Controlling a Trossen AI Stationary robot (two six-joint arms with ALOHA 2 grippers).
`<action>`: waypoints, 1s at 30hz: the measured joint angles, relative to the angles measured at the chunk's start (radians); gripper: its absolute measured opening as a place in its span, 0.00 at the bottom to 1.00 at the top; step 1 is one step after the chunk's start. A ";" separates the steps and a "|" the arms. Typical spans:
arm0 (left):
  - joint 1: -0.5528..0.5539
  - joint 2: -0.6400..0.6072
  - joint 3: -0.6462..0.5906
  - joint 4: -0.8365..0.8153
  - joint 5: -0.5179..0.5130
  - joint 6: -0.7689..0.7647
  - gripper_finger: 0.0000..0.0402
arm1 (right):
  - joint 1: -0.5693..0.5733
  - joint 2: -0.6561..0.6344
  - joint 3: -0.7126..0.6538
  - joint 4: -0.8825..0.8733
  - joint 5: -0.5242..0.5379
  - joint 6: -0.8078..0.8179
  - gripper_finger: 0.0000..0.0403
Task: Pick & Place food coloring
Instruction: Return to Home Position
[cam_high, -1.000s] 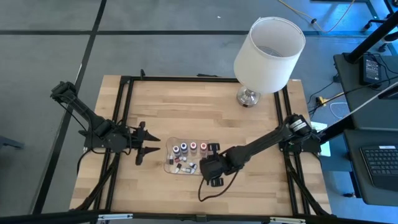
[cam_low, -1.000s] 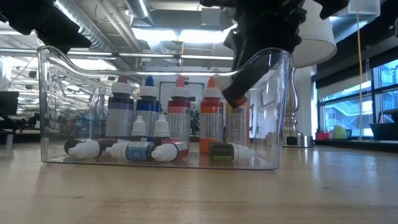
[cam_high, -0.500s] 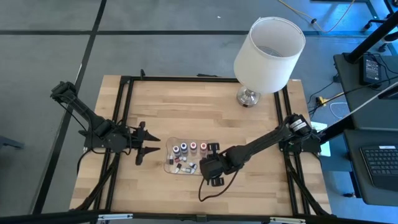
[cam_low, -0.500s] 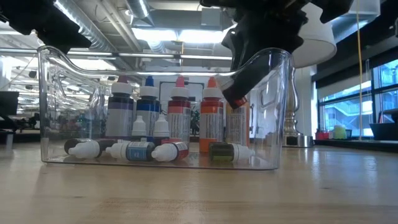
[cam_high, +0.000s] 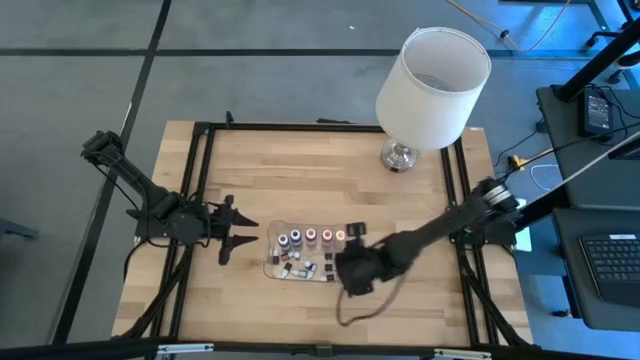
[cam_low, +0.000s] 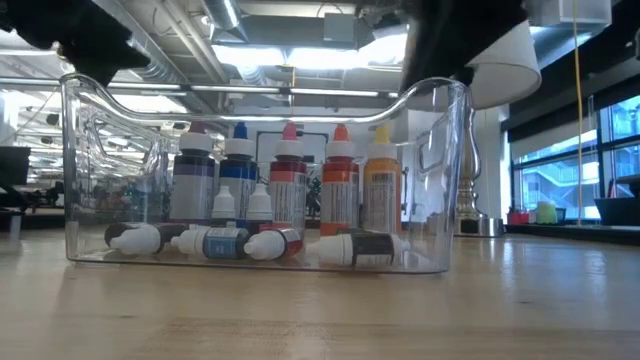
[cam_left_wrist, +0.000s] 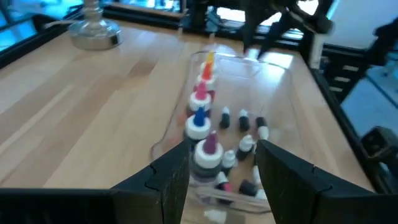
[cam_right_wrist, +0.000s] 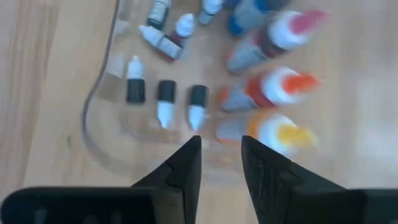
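The food coloring bottles sit in a clear plastic tray (cam_high: 270, 262) at the table's near middle. A row stands upright (cam_low: 290, 190) with purple, blue, red, orange and yellow caps. Small white-capped ones (cam_low: 240, 242) lie on the tray floor. My right gripper (cam_high: 350, 240) hovers open just above the tray's right end, over the yellow bottle (cam_right_wrist: 273, 134) and touching nothing (cam_right_wrist: 221, 155). My left gripper (cam_high: 243, 235) waits open, left of the tray, pointing at it (cam_left_wrist: 221, 168).
A lamp with a white shade (cam_high: 432, 72) stands on a metal base (cam_high: 398, 157) at the far right of the wooden table. A black frame (cam_high: 200, 180) runs along the table's edges. Bare wood lies between the tray and the lamp.
My right gripper has risen out of the tray's right end and drawn back a little toward the table's right edge. The yellow bottle it covered now shows standing upright at the end of the row. My left gripper has kept still.
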 joint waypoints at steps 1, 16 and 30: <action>0.000 0.000 0.000 0.014 0.011 0.016 0.44 | 0.016 -0.038 -0.029 -0.002 0.041 0.010 0.29; 0.148 -0.239 -0.045 0.159 0.265 0.298 0.45 | -0.010 -0.771 -0.756 0.532 -0.031 -0.046 0.29; 0.479 -0.632 -0.285 0.201 0.525 0.311 0.44 | -0.159 -1.223 -1.178 0.874 -0.080 -0.122 0.29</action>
